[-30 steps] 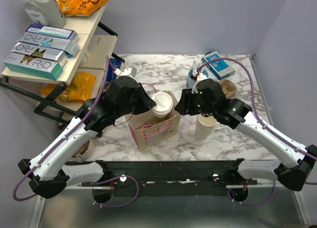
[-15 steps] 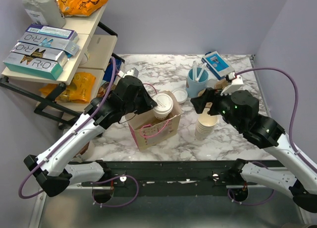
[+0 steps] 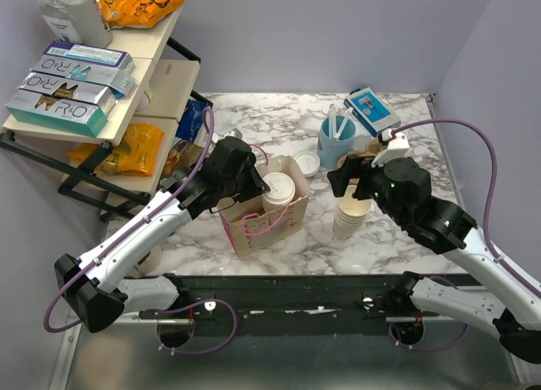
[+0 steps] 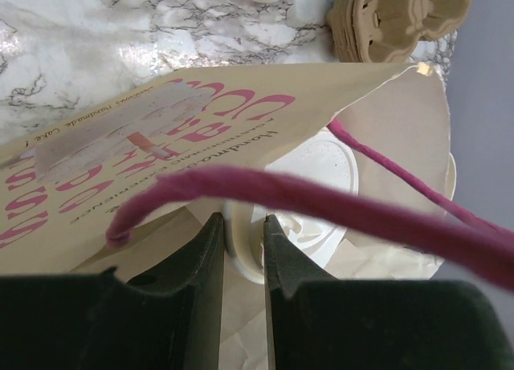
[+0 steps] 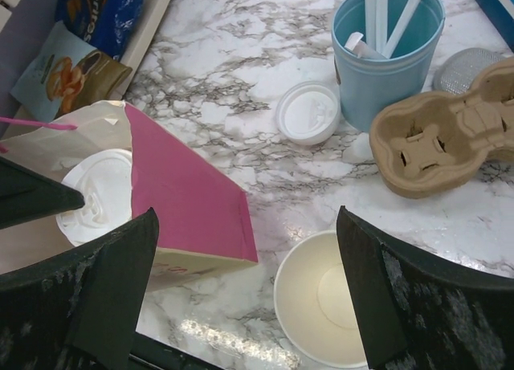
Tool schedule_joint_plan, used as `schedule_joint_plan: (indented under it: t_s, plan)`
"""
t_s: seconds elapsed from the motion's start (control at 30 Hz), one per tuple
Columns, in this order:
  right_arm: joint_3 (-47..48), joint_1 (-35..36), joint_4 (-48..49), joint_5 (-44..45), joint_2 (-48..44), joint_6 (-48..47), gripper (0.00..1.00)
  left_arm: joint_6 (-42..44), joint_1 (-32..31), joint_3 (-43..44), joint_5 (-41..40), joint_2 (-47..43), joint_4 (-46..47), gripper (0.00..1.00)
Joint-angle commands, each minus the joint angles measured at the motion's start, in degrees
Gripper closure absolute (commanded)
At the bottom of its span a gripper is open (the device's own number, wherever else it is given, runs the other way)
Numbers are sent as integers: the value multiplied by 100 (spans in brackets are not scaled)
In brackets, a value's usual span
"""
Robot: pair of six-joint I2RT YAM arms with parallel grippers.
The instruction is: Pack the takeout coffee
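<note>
The takeout coffee, a white cup with a round white lid, hangs partway inside the open paper bag with pink lettering and pink handles. My left gripper reaches into the bag's mouth and is shut on the lid's rim. In the left wrist view the fingers pinch the edge of the lid, with a pink handle crossing in front. My right gripper is open and empty, above the table to the right of the bag. The right wrist view shows the lid inside the bag.
A stack of lidless cream cups stands just right of the bag, under my right gripper. Behind it are a light-blue mug with white sticks, a loose white lid and a cardboard cup carrier. A shelf rack stands at left.
My right gripper has drawn back from the bag's right edge to above the cup stack. My left gripper has moved the coffee lower into the bag.
</note>
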Motion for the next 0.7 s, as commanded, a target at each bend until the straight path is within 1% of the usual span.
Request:
schedule_joint_plan:
  t_s: [0.0, 0.67]
  plan:
    - [-157, -5, 85, 312, 12, -82, 0, -99, 25, -183, -25, -121, 285, 100]
    - [-439, -14, 217, 488, 39, -38, 0, -125, 25, -570, 230, 187, 777, 100]
